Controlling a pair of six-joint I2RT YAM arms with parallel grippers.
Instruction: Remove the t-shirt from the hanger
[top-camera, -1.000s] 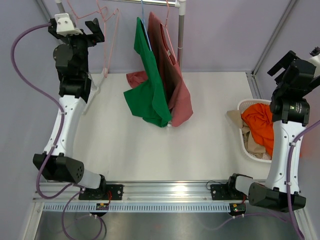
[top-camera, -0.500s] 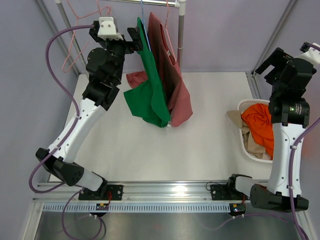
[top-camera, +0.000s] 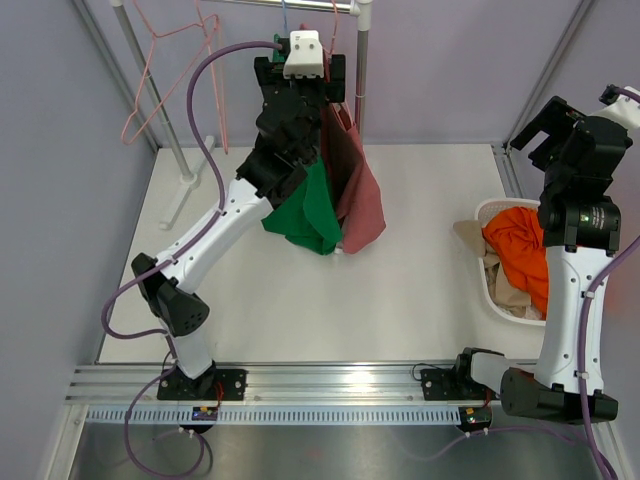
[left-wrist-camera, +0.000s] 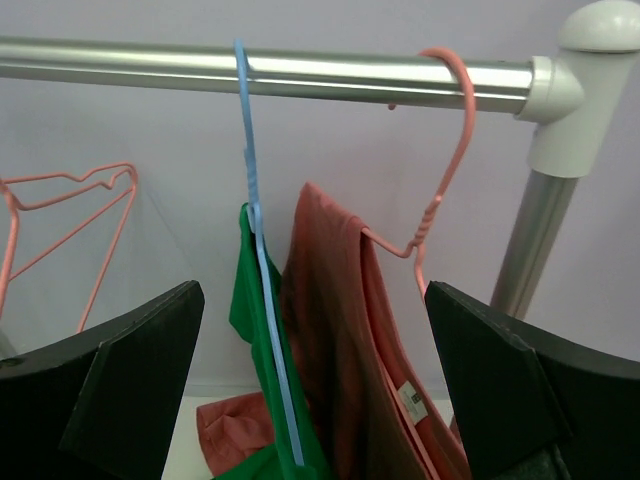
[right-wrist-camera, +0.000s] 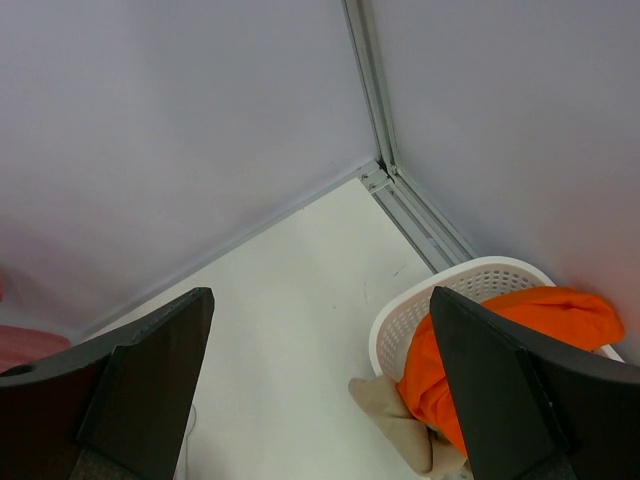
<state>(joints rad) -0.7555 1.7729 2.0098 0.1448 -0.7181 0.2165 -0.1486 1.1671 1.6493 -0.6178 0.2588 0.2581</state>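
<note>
A green t-shirt (top-camera: 305, 215) hangs on a blue hanger (left-wrist-camera: 262, 270). Beside it a rust-red t-shirt (top-camera: 358, 190) hangs on a pink hanger (left-wrist-camera: 440, 200). Both hooks sit over the metal rail (left-wrist-camera: 300, 72). My left gripper (top-camera: 300, 75) is raised just in front of the two shirts and open. In the left wrist view both shirts lie between its fingers (left-wrist-camera: 120, 400) without touching them. My right gripper (top-camera: 550, 125) is open and held high at the right, above the basket, with nothing in it.
Empty pink hangers (top-camera: 150, 70) hang at the rail's left end. The rack's upright posts (top-camera: 362, 60) stand on the table. A white basket (top-camera: 487, 212) at the right holds an orange cloth (top-camera: 520, 250) and a beige cloth (top-camera: 472, 238).
My left arm has swung from the rear left corner rightward to the hanging shirts. The right gripper has turned slightly at first and then stayed still.
</note>
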